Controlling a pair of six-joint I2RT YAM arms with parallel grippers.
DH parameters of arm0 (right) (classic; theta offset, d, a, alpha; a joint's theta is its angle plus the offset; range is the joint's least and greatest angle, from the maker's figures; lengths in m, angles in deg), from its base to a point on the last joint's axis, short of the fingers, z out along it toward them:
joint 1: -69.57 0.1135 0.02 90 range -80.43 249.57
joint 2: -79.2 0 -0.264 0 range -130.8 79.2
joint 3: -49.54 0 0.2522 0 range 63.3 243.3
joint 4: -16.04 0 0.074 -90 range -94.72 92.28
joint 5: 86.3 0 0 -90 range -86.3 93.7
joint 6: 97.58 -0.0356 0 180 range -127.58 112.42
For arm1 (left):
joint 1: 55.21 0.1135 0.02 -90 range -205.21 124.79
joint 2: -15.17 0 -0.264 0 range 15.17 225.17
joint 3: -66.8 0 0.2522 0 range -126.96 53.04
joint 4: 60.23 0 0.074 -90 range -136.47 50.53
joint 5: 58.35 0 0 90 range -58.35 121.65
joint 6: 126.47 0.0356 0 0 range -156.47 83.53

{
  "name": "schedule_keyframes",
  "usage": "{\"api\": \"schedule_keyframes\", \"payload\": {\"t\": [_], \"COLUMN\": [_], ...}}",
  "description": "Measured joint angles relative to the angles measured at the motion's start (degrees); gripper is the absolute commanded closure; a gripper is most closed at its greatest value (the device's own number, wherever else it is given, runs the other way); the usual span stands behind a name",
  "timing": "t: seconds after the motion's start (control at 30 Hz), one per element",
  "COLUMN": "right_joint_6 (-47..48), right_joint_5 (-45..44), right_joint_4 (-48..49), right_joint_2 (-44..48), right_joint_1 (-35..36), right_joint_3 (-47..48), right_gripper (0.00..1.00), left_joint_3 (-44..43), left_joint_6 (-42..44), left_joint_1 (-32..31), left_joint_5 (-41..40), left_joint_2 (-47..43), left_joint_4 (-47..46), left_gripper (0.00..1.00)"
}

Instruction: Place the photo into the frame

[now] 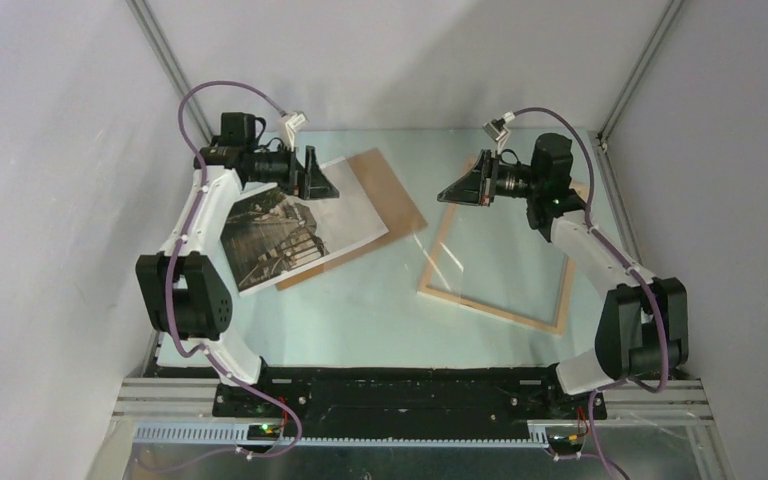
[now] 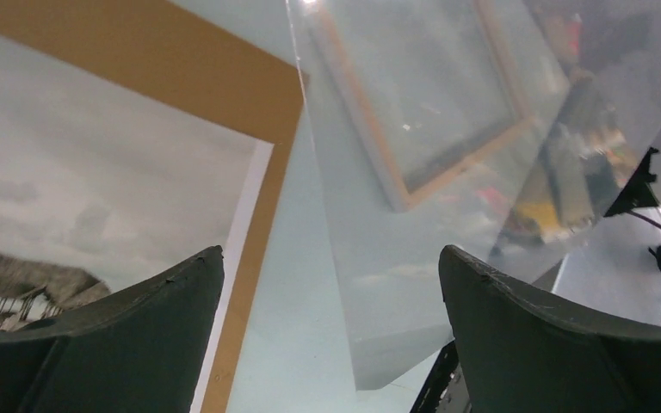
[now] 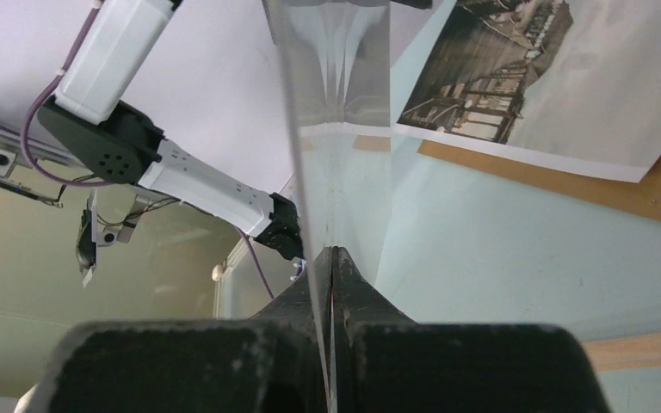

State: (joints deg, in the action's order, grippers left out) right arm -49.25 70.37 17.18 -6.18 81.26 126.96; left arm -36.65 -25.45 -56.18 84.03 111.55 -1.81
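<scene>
Left fingers (image 2: 138, 331) released, spread wide; photo (image 2: 95, 172) under the left one. Right fingers (image 3: 370, 305) clenched on clear sheet (image 3: 344, 77), frame (image 1: 491, 309) below them.

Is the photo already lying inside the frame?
No, the photo lies on the brown board, well apart from the frame.

A clear pane (image 3: 336, 77) (tilted) divides photo (image 1: 290, 225) from frame (image 1: 490, 311).

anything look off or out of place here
The right gripper pinches a clear pane up on edge, not lying in the frame. The photo lies skewed across the brown backing board.
</scene>
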Motion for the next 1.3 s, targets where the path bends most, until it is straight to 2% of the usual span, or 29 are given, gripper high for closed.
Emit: {"api": "schedule_keyframes", "payload": {"t": [0.4, 0.77, 0.97, 1.3], "right_joint_6": [-2.60, -3.28, -2.21, 0.61], "right_joint_5": [0.61, -0.81, -1.88, -3.23], "right_joint_4": [1.40, 2.34, 1.68, -0.57], "right_joint_2": [2.80, 4.07, 4.15, 4.48], "right_joint_1": [-0.63, -1.51, -1.84, -2.64], "right_joint_3": [0.00, -1.07, -1.09, -1.51], "right_gripper": [1.00, 1.00, 1.00, 1.00], "left_joint_3": [1.99, 3.45, 3.50, 3.82], "left_joint_6": [3.50, 3.98, 3.89, 3.10], "left_joint_1": [-3.65, -4.48, -4.66, -4.79], "left_joint_5": [10.91, 17.09, 18.21, 18.82], "left_joint_2": [0.04, 0.52, 0.72, 0.72], "left_joint_4": [-0.09, -0.20, -0.22, -0.24], "left_gripper": [0.02, 0.20, 0.28, 0.46]}}
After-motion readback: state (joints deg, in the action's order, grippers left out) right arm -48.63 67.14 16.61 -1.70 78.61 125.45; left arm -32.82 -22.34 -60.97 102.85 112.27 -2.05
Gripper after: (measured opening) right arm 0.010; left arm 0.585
